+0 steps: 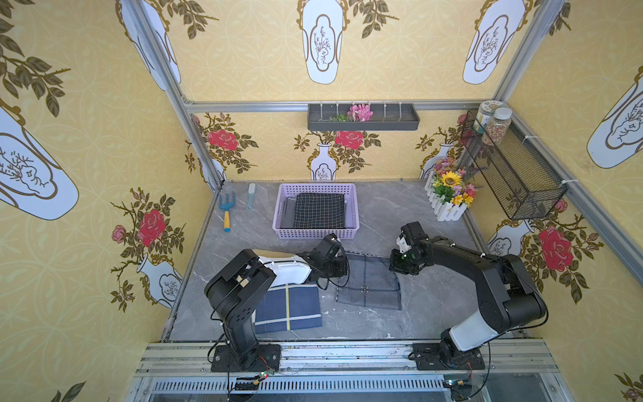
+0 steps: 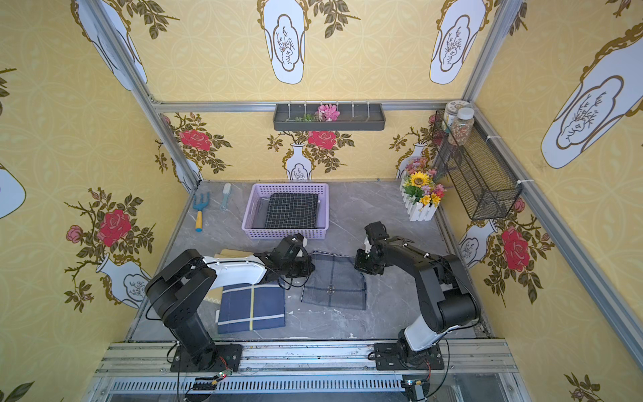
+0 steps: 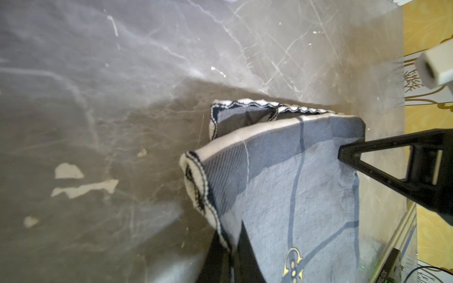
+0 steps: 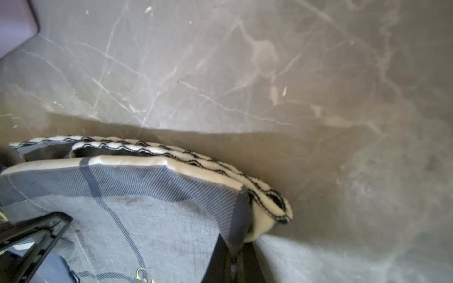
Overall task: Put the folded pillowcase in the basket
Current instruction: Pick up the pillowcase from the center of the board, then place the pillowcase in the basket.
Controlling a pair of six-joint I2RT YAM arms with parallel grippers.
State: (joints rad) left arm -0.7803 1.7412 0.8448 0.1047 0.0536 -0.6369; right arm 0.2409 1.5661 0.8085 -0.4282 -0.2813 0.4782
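Observation:
The folded pillowcase [image 1: 368, 283] [image 2: 334, 283] is grey-blue with dark check lines and a small gold emblem, and it lies mid-table in both top views. My left gripper [image 1: 342, 260] [image 3: 234, 247] is shut on its far left corner. My right gripper [image 1: 395, 267] [image 4: 236, 254] is shut on its far right corner. Both pinched corners [image 3: 220, 220] [image 4: 245, 215] are raised a little, showing the white wavy-stitched hem. The lilac basket [image 1: 315, 234] [image 2: 285, 235] stands just behind, holding a black grid-patterned folded cloth [image 1: 320, 210] over a grey one.
A navy folded cloth [image 1: 288, 309] with yellow and white stripes lies near the front, beside the left arm. At the back left lie a blue garden fork [image 1: 227, 210] and a brush [image 1: 250, 196]. A flower planter [image 1: 450, 196] and a black wire wall basket [image 1: 511, 167] stand at the right.

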